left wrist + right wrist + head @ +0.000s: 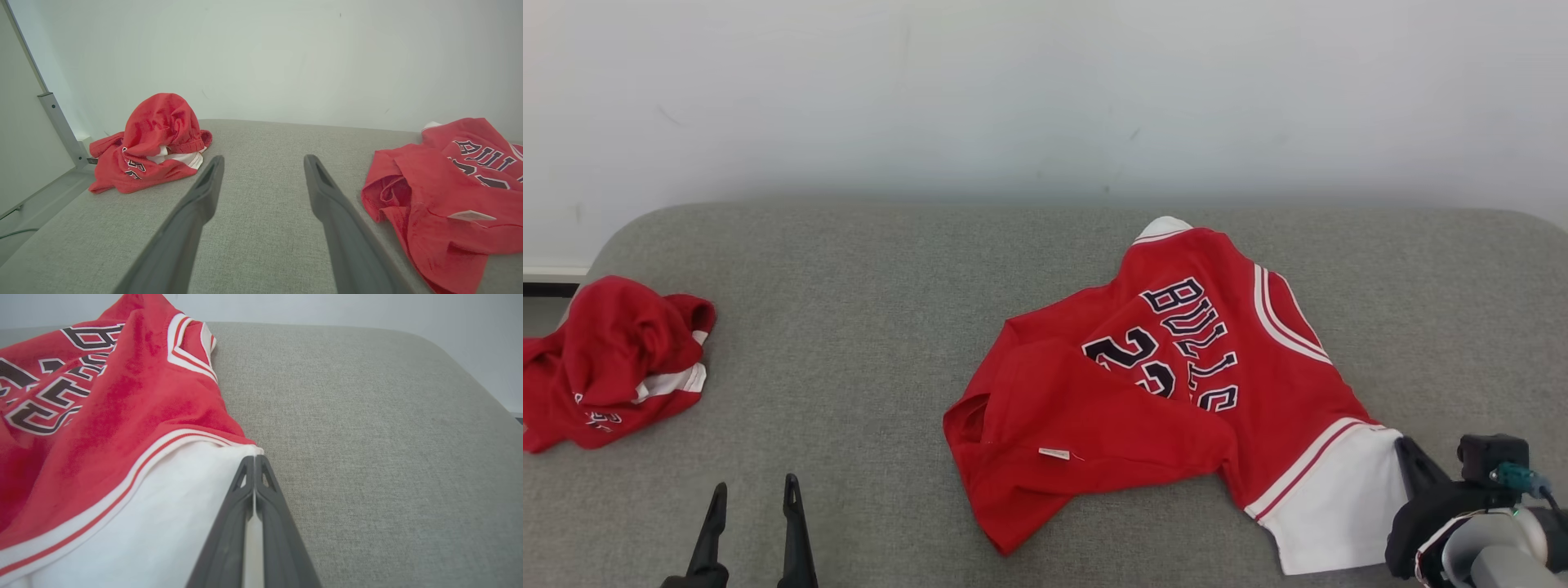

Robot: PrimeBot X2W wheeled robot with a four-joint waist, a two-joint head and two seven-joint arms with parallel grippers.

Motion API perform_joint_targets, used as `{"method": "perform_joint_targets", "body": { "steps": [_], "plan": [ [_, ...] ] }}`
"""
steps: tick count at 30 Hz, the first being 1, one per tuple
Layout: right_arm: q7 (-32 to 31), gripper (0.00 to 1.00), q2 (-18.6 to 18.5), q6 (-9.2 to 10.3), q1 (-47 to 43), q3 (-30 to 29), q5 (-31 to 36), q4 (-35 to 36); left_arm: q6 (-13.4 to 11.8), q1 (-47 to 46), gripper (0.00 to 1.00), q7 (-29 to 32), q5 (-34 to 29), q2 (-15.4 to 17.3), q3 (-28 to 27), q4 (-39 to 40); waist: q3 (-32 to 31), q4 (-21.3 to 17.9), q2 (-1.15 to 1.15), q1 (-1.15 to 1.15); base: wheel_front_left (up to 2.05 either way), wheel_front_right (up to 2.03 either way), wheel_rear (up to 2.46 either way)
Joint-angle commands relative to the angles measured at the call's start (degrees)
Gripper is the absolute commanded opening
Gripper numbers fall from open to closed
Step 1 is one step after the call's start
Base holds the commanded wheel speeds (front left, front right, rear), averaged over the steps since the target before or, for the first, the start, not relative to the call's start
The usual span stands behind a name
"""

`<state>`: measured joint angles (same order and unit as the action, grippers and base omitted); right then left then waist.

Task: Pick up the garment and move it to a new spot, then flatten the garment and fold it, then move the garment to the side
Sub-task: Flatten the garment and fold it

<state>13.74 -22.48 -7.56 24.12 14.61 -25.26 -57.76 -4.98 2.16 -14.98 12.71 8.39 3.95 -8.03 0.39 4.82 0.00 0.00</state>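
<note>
The garment (pixel 1176 384) is a red jersey with dark lettering and a white sleeve, lying rumpled right of centre on the grey padded surface (pixel 866 327). My right gripper (pixel 1405 447) is at the garment's lower right corner, shut on the edge of the white sleeve (pixel 163 506). In the right wrist view the two fingers (pixel 229 522) are pressed together with a strip of white cloth between them. My left gripper (pixel 753 506) stands open at the lower left, well left of the garment (pixel 449 192), with bare surface between its fingers (pixel 192 212).
A second red garment (pixel 613 359) lies crumpled at the surface's far left edge, also in the left wrist view (pixel 155 143). A pale wall (pixel 1045 98) runs behind the surface. A metal frame post (pixel 61 126) stands at the left.
</note>
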Motion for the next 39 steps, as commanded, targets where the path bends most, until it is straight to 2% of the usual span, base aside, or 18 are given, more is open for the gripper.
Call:
{"method": "perform_joint_targets", "body": {
  "steps": [1, 5, 7, 8, 9, 17, 20, 26, 34, 39],
  "plan": [
    [0.59, 0.0, -0.69, 0.11, 0.49, -0.62, 1.29, 0.75, 0.29, -0.33, 1.0, -0.21, 0.09, -0.24, 0.13, -0.18, -0.07, -0.43, 0.0, 0.0, 0.0, 0.0, 0.0],
    [1.04, 0.0, -2.11, 0.11, 0.65, -2.64, 3.17, 1.98, 0.2, -0.43, 1.0, -0.21, 0.18, -0.43, 0.06, -0.18, -0.06, -0.9, 0.0, 0.0, 0.0, 0.0, 0.0],
    [0.76, 0.0, -1.19, 0.11, 0.35, -3.36, 3.4, 2.53, 0.31, -0.12, 1.0, -0.22, 0.3, -0.6, 0.02, -0.25, 0.04, -1.35, 0.0, 0.0, 0.0, 0.0, 0.0],
    [0.26, 0.77, -1.08, 0.11, 0.18, -3.53, 3.68, 2.59, 0.28, -0.1, 1.0, -0.22, 0.37, -0.63, -0.03, -0.3, 0.13, -1.52, 0.0, 0.0, 0.0, 0.0, 0.0],
    [0.2, 1.0, -1.25, 0.11, 0.16, -3.81, 3.89, 2.77, 0.35, -0.13, 1.0, -0.23, 0.37, -0.7, 0.0, -0.37, 0.2, -1.62, 0.0, 0.0, 0.0, 0.0, 0.0],
    [1.07, 1.0, -1.32, 0.11, -2.31, -8.43, 5.87, 6.35, 0.67, 0.49, 1.0, -0.24, -0.05, -1.12, -0.34, 0.03, -0.52, -3.09, 0.0, 0.0, 0.0, 0.0, 0.0],
    [1.4, 1.0, -0.63, 0.11, -4.65, -10.94, 6.83, 9.7, 0.92, 0.85, 1.0, -0.23, 0.07, -0.96, -0.41, -0.14, -1.03, -3.94, 0.0, 0.0, 0.0, 0.0, 0.0],
    [1.37, 1.0, 2.48, 0.11, -9.6, -14.94, 9.12, 16.47, 3.0, -0.52, 1.0, 0.24, 0.25, -1.26, 1.95, -1.82, -1.02, -6.21, 0.0, 0.0, 0.0, 0.0, 0.0],
    [-2.28, 1.0, 4.65, 0.11, -11.18, -15.13, 11.4, 19.49, 7.37, -7.2, 1.0, 2.39, 1.17, -2.22, 6.34, -9.04, 0.74, -9.89, 0.0, 0.0, 0.0, 0.0, 0.0],
    [-3.28, 1.0, 4.87, 0.11, -9.2, -12.89, 11.3, 18.78, 8.83, -11.73, 1.0, 2.8, 2.35, -2.65, 7.37, -16.19, 2.81, -12.0, 0.0, 0.0, 0.0, 0.0, 0.0]
  ]
}}
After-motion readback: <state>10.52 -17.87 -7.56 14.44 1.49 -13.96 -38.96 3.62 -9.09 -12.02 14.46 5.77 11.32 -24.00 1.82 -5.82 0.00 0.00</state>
